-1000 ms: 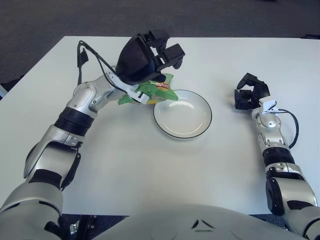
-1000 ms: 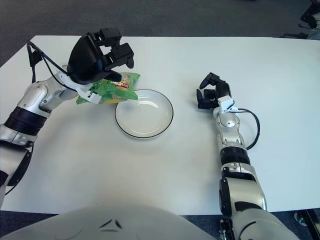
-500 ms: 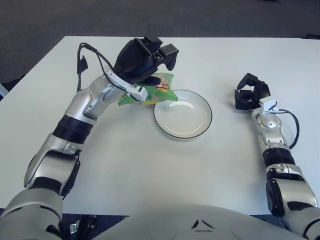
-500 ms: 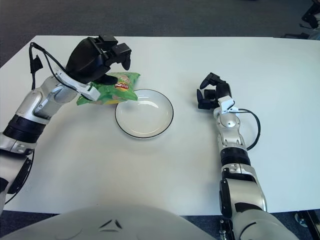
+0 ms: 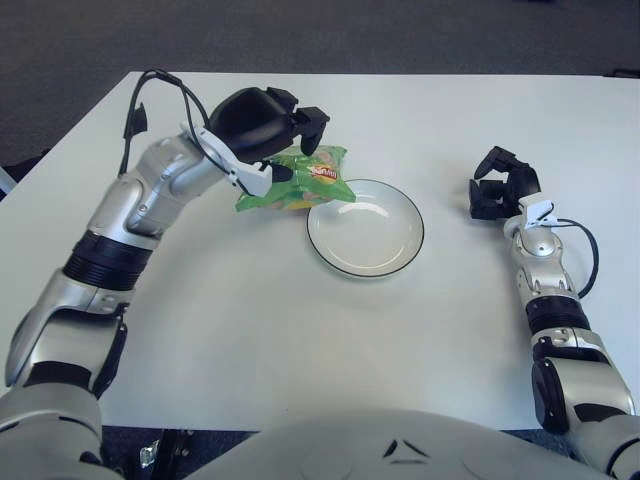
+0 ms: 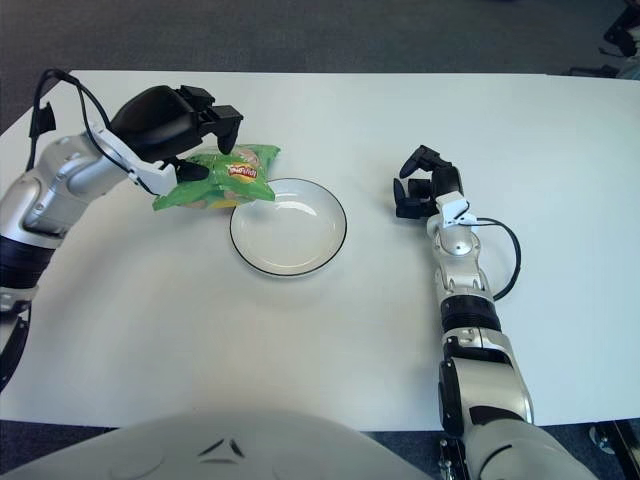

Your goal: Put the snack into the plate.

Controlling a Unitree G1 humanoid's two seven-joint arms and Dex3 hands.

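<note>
My left hand (image 5: pixel 268 128) sits over the far-left end of the green snack bag (image 5: pixel 300 180); fingers spread around the bag's top, and I cannot tell whether they grip it. The bag lies on the white desk (image 5: pixel 300 330), just right of and below my left hand, its right edge overlapping the plate's (image 5: pixel 366 228) rim. My right hand (image 5: pixel 500 185), fingers curled and holding nothing, shows well right of the plate.

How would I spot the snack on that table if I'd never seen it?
Start at the round white plate with the dark rim, near the middle of the white table. At the plate's far-left edge lies the snack, a crinkly green bag with a red and yellow logo, overlapping the rim. The left hand hovers over it; nothing else there is green.
</note>
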